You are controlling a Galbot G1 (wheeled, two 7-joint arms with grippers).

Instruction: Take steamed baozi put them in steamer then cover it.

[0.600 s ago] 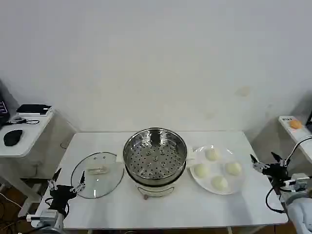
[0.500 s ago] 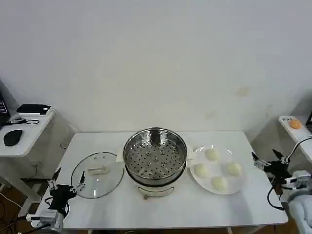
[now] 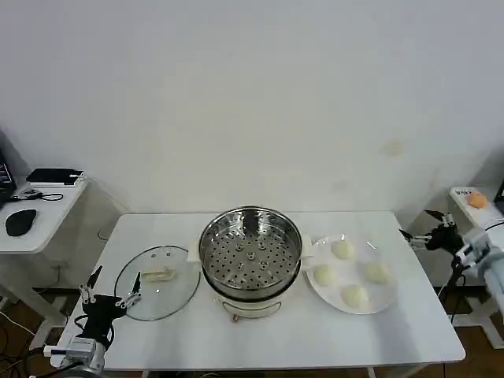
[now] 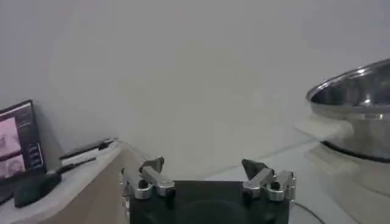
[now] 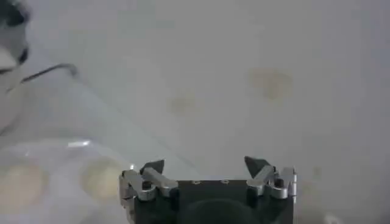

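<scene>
Several cream-white baozi [image 3: 342, 250] lie on a white plate [image 3: 386, 298] at the right of the table. The shiny steamer [image 3: 250, 250] stands mid-table on its cream pot base, with nothing in it. The glass cover [image 3: 157, 281] lies flat to the left of the steamer. My right gripper [image 3: 426, 227] hangs open in the air beyond the table's right edge, above and right of the plate. The right wrist view has two baozi [image 5: 100, 176] low down, beside the open right gripper [image 5: 205, 164]. My left gripper [image 3: 113, 285] is open at the table's front left corner, near the cover; the left wrist view has it [image 4: 203, 164] open with the steamer [image 4: 356, 97] far off.
A side table [image 3: 35, 213] with a mouse and dark devices stands at the far left. Another small shelf [image 3: 472, 206] with an orange thing is at the far right, close to my right arm. Bare tabletop [image 3: 315, 331] lies in front of the steamer.
My right gripper has risen and moved away from me, from beside the table's right edge to higher up near the far right corner. The left gripper has barely shifted.
</scene>
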